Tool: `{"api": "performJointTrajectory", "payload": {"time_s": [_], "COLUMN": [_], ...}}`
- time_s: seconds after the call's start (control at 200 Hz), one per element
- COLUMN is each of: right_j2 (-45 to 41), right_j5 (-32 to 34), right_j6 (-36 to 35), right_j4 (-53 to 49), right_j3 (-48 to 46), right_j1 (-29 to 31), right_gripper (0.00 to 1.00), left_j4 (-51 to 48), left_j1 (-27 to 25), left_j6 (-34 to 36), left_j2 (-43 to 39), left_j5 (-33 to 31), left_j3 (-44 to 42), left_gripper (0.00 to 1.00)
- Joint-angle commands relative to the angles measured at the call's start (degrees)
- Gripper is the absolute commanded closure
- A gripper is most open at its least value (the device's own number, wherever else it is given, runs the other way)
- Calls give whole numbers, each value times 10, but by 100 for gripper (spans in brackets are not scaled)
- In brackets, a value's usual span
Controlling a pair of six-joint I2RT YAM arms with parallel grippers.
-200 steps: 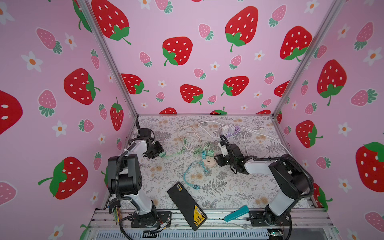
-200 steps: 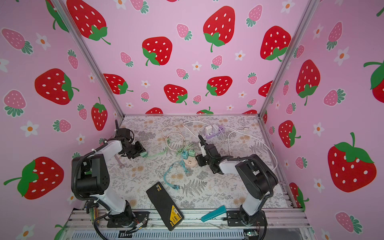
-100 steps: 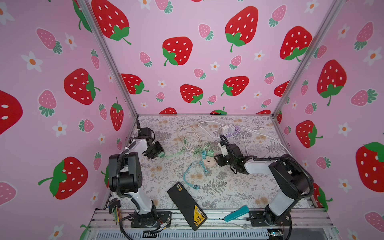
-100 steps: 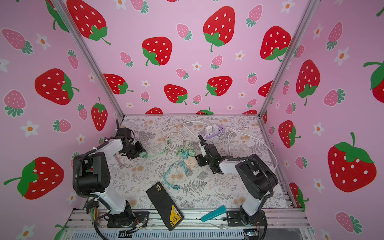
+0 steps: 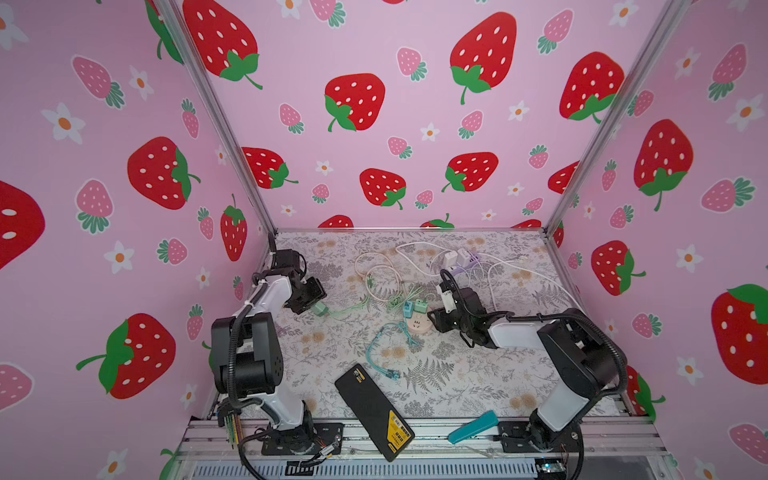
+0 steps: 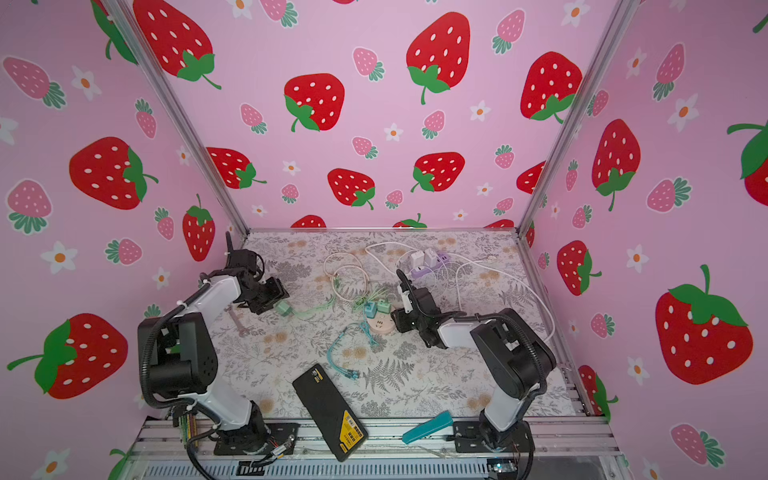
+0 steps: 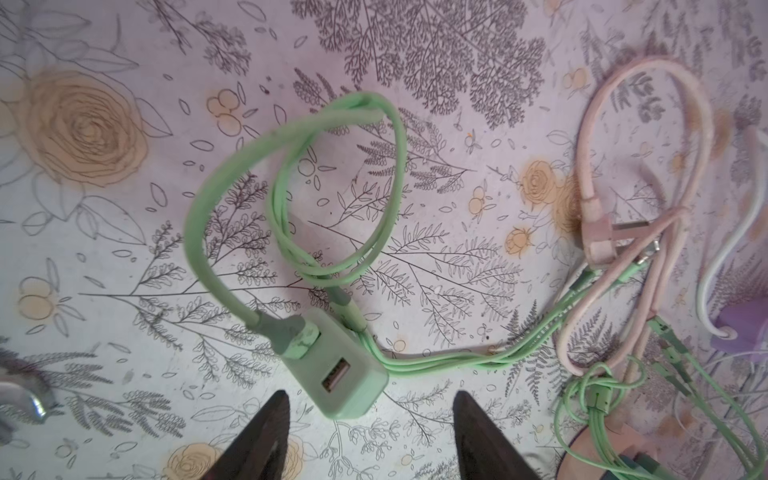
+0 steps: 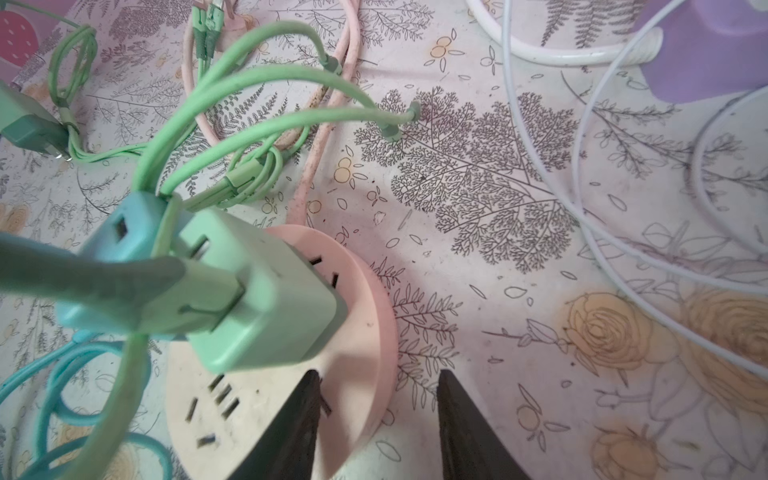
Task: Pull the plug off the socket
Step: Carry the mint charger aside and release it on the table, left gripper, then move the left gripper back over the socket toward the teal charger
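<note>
The left gripper (image 7: pixel 370 395) hovers low over the table (image 7: pixel 124 124) with its fingers spread wide and holding nothing. The green plug (image 7: pixel 345 374) lies flat with its near end between the fingertips, touching neither, and it is well apart from the pink socket (image 5: pixel 417 325). The right gripper (image 8: pixel 378 374) stands at the pink socket with fingers narrowly parted astride its rim, but whether they pinch it cannot be determined; a light green adapter (image 8: pixel 266 299) and a blue adapter (image 8: pixel 120 232) sit plugged into the pink socket.
</note>
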Motion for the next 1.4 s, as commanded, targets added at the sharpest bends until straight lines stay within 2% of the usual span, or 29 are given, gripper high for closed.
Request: {"api": "performJointTrajectory", "payload": {"time_s": [0.0,0.26,0.44,0.586,0.751,0.951,0.971,1.051,1.231,1.391], "right_j2": [39,36,36,30,22,6,4,-9,-40,-66], "right_j5": [21,22,22,24,30,28,27,19,0,-31], "right_j6": [-10,-10,-10,-12,-8,-3,-2,1,12,22], "right_j4": [-147,-146,-145,-144,-135,-125,-123,-121,-132,-131], "right_j3": [-35,-36,-37,-37,-45,-48,-48,-46,-30,-26], "right_j1": [13,13,12,13,13,13,13,13,13,13], "right_gripper": [53,52,52,52,49,49,45,44,44,42], "left_j4": [-25,-39,-39,-13,56,78,83,106,153,168], "left_j1": [-5,-17,-51,-123,-215,-333,-344,-384,-443,-468], "left_j6": [11,16,22,30,16,32,36,43,55,51], "left_j2": [-36,-100,-151,-198,-258,-272,-272,-275,-258,-228], "left_j5": [-17,-38,-43,-79,-128,-187,-189,-208,-210,-217], "left_j3": [29,36,43,39,-11,-41,-46,-70,-108,-115], "left_gripper": [37,36,36,34,32,32,32,32,32,32]}}
